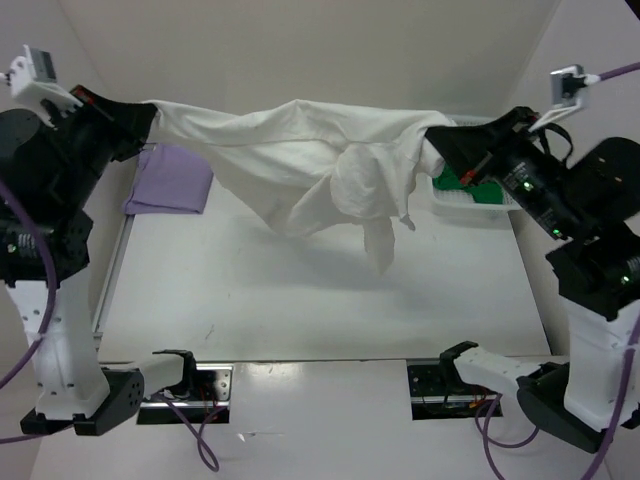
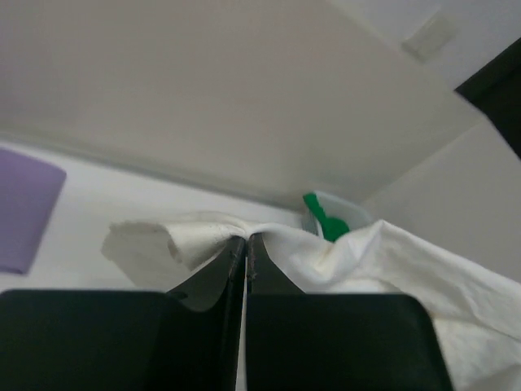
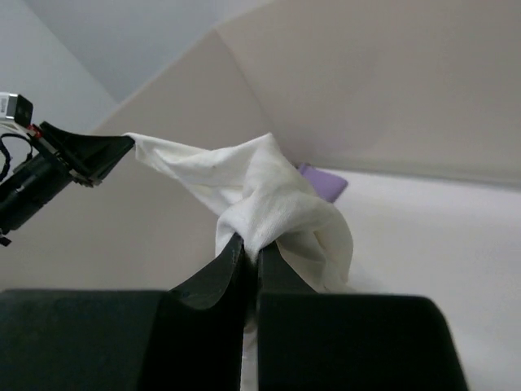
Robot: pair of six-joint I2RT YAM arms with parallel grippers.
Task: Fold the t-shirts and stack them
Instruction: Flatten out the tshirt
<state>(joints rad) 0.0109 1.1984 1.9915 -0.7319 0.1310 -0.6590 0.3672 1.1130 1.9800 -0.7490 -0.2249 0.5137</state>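
Above the far table, the left gripper and right gripper are each clamping shut on an end of the cream t-shirt, stretching it airborne, probably to open it flat for folding; the lavender t-shirt is lying folded far-left, the green t-shirt waiting in the basket.

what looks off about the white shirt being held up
The cream t-shirt hangs between the left hand and right hand twisted and bunched in the middle, a strip dangling, not spread flat.

The white table bears a folded lavender t-shirt and a mesh basket.
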